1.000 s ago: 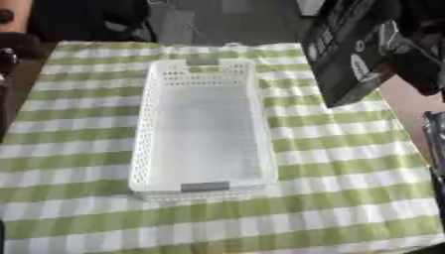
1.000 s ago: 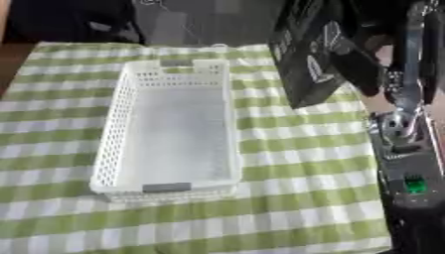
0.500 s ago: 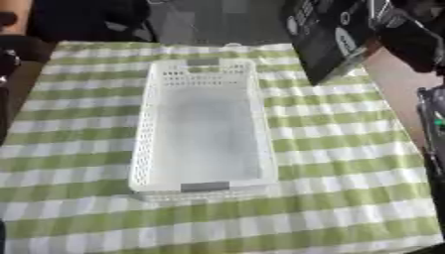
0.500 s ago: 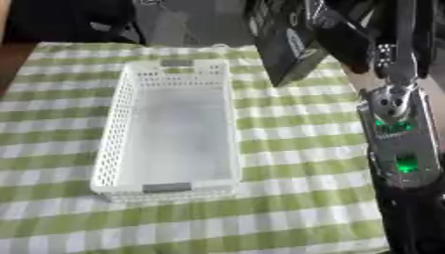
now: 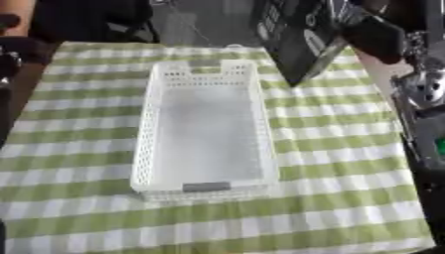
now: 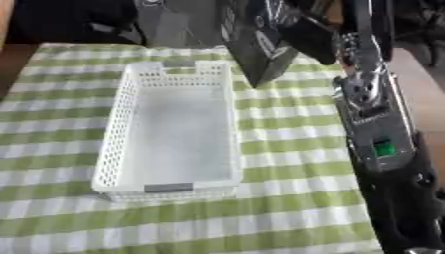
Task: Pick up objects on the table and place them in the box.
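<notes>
Basket (image 5: 207, 130), white and perforated, sits on the green-checked desk (image 5: 347, 149). Right hand (image 5: 378, 35) holds 1 black packet (image 5: 295, 34), apparently pinched, above the basket's far right corner.

the right arm (image 6: 378, 124) is a long run of black casing broken by silver metal joints; one joint (image 6: 363, 94) is a rounded silver housing with a darker circular centre and bright glints; below it a flat grey-silver segment carries a small lit green mark (image 6: 383, 147); lower still the casing turns matte black and bulkier; the right hand (image 5: 375, 35) is black and blocky, its details too dark to make out; a thin dark upright strut (image 5: 432, 22) rises above the silver joint.
</notes>
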